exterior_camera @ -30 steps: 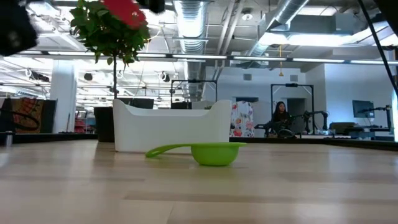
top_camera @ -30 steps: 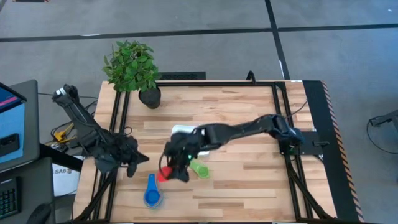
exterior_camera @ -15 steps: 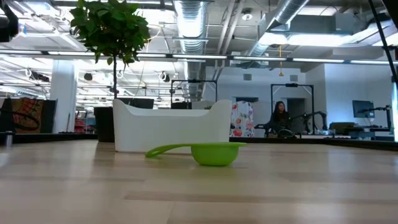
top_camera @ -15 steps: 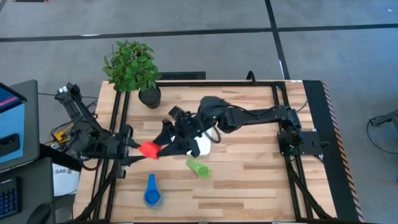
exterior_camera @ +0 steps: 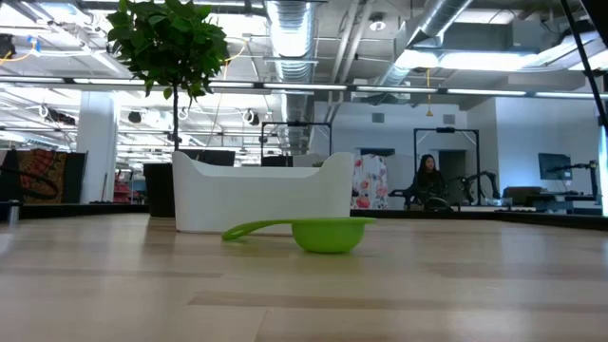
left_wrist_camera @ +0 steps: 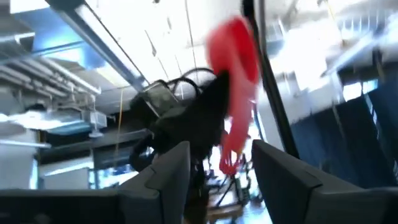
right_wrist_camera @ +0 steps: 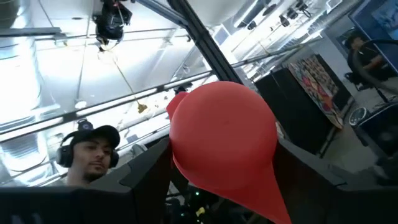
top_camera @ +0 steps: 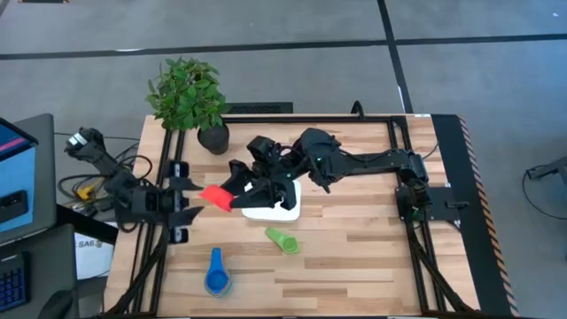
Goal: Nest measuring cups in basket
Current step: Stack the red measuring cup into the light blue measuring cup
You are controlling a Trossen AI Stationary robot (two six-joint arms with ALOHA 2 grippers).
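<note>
- We see the white basket (top_camera: 282, 206) at mid-frame, half hidden under the right gripper (top_camera: 237, 191) — its contents can't be made out.
- The right gripper pinches the red cup (top_camera: 215, 197); the left gripper (top_camera: 190, 200) is spread, just left of it.
- The green cup (top_camera: 283, 239) and blue cup (top_camera: 215, 274) lie lower down on the table (top_camera: 354, 257).

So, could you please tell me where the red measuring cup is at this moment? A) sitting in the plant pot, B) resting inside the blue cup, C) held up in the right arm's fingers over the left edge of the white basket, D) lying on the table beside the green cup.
C: the red cup is held off the table by the right gripper, at the left edge of the white basket.
</note>
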